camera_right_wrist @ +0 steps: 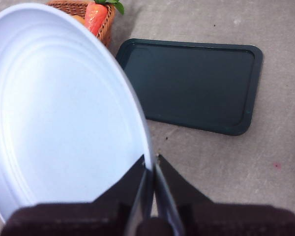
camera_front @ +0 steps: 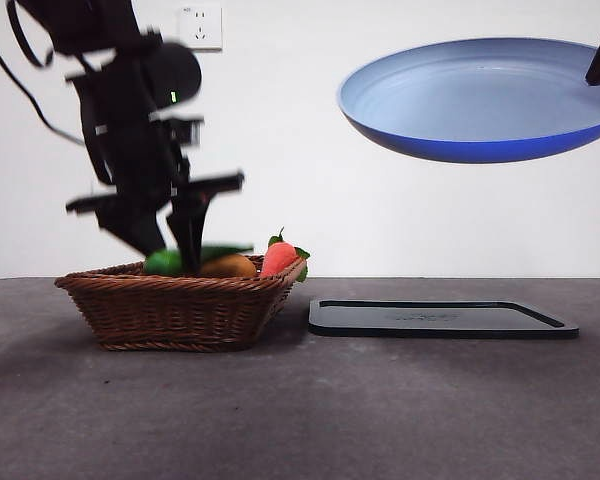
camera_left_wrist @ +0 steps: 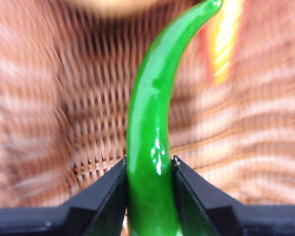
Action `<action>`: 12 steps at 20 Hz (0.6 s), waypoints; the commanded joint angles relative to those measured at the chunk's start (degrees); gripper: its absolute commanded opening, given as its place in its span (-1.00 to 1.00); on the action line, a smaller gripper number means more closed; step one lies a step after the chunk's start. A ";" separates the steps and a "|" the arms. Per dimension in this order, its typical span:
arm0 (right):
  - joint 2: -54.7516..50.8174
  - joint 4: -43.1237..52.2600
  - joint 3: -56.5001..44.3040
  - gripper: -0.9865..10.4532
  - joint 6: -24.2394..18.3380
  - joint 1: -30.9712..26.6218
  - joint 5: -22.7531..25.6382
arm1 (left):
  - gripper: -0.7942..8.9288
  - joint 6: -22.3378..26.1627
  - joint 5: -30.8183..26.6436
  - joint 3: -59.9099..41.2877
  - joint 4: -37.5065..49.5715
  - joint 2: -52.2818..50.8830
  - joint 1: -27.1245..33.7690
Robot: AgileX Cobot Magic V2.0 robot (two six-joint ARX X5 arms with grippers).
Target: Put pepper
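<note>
The glossy green pepper sits between the jaws of my left gripper, which is shut on it about level with the rim of the basket. In the front view that gripper reaches down into the wicker basket, and a bit of the pepper shows above the rim. My right gripper is shut on the rim of the blue plate. It holds the plate tilted high in the air over the black tray.
In the basket lie a tan potato and a reddish-orange carrot with green leaves. The carrot also shows in the right wrist view. The black tray lies flat on the grey table right of the basket.
</note>
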 commanded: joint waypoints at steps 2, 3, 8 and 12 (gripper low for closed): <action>1.55 0.63 0.92 -0.82 0.87 0.04 -0.33 | -0.61 -0.81 0.85 1.14 0.24 -4.55 -0.57; 2.34 0.61 0.92 -0.82 1.31 0.04 -0.35 | -0.61 -0.81 2.43 1.14 0.09 -6.69 -0.81; 9.81 1.11 0.92 -0.82 5.35 0.70 -1.60 | -0.61 -1.20 15.10 1.14 -0.22 -13.97 -4.22; 17.42 3.19 0.92 -0.82 8.61 2.25 -5.03 | -0.61 -0.66 16.46 1.11 -0.90 -14.21 -10.62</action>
